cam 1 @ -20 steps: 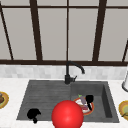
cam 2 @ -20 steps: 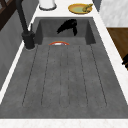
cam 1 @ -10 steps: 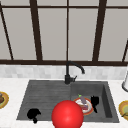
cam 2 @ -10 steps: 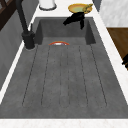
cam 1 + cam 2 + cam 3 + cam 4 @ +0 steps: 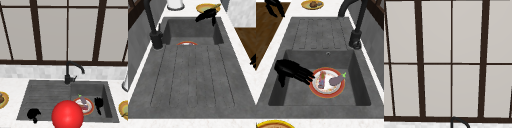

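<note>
A red-rimmed plate (image 5: 88, 108) (image 5: 327, 93) lies on the floor of the sink basin (image 5: 354, 72). On it rest a small purple eggplant (image 5: 336, 80) and a strip of reddish food (image 5: 322, 78). My right hand (image 5: 99, 105) (image 5: 293, 71) is open and hovers just right of the plate, its straight fingers reaching to the plate's rim. In the left side view the right hand (image 5: 206, 15) floats above the basin's far end. My left hand (image 5: 33, 114) (image 5: 274, 6) hangs idle and relaxed off the sink's front left. A red ball (image 5: 67, 115) covers the sink's front edge.
A black faucet (image 5: 67, 75) (image 5: 356, 37) stands behind the sink. The ribbed draining board (image 5: 190, 75) takes up the left half. A yellow plate (image 5: 123, 108) (image 5: 206, 7) and a white jar (image 5: 175, 3) sit on the right counter, and a plate with food (image 5: 313, 4) on the left.
My right hand has lifted and drawn back from the plate toward the right end of the basin. The left hand, plate and ball have not moved.
</note>
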`<action>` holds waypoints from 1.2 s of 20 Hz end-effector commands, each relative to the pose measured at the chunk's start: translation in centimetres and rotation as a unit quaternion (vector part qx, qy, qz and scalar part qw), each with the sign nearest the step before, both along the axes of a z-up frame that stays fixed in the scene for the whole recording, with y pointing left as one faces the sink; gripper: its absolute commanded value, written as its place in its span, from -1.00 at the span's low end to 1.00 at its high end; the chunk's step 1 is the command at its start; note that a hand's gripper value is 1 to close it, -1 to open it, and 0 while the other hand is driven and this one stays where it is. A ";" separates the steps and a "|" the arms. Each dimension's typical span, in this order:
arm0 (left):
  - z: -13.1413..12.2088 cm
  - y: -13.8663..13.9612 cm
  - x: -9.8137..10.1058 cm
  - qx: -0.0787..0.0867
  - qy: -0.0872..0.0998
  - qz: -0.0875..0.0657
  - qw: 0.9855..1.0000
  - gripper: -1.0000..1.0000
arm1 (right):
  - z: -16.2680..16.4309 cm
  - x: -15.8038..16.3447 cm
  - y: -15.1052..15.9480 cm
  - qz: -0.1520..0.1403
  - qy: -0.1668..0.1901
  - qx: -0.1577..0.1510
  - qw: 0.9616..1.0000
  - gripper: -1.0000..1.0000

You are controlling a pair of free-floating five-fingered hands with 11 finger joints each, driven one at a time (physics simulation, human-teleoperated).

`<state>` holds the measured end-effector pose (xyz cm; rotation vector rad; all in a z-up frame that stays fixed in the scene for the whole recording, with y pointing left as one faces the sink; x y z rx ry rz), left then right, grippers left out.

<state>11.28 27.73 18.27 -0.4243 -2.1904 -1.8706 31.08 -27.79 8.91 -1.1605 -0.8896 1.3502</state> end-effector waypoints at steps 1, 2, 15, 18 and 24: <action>0.0 0.0 0.0 0.000 0.000 0.000 1.000 0.00 | 1.4 -1.0 0.0 0.016 -0.003 0.014 1.000 -1.00; 0.0 0.0 0.0 0.000 0.000 0.000 1.000 0.00 | 1.8 -1.6 0.0 0.014 -0.001 0.015 1.000 -1.00; 0.0 0.0 0.0 0.000 0.000 0.000 1.000 0.00 | 3.7 -11.9 -0.8 0.001 -0.018 0.019 1.000 -1.00; 0.0 0.0 0.0 0.000 0.000 0.000 1.000 0.00 | 3.8 -14.3 -1.4 0.005 -0.021 0.023 1.000 -1.00; 0.0 0.0 0.0 0.000 0.000 0.000 1.000 0.00 | 3.8 -16.9 -1.1 0.004 -0.015 0.019 1.000 -1.00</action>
